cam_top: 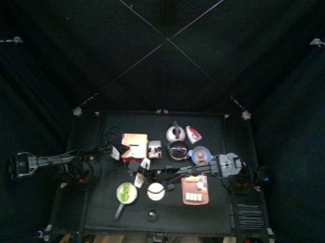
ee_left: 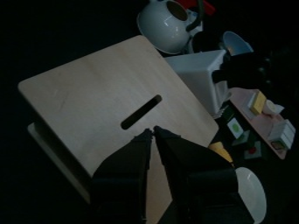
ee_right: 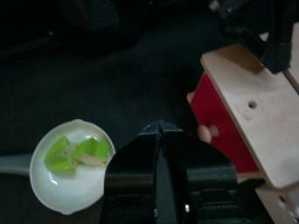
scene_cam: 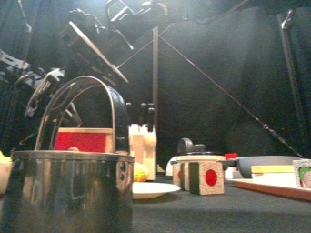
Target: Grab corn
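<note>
The corn [scene_cam: 142,171] shows in the front view, as a small yellow piece behind the white plate [scene_cam: 153,189]. My right gripper [cam_top: 150,174] reaches in over the table's middle, close to the white plate [cam_top: 155,190]. In the right wrist view its jaws [ee_right: 163,133] stand close together over bare black table with nothing visible between them, and the corn is out of that view. My left gripper [ee_left: 153,133] is shut with nothing in it, facing the wooden box [ee_left: 111,96], and rests at the table's left [cam_top: 93,168].
A white pan of green pieces [ee_right: 73,164] lies beside the right gripper, and the red-faced wooden box [ee_right: 239,114] is on its other side. A kettle [cam_top: 174,131], a grey bowl [cam_top: 200,152] and a cutting board [cam_top: 195,196] stand around. A steel pot [scene_cam: 67,196] is at the front.
</note>
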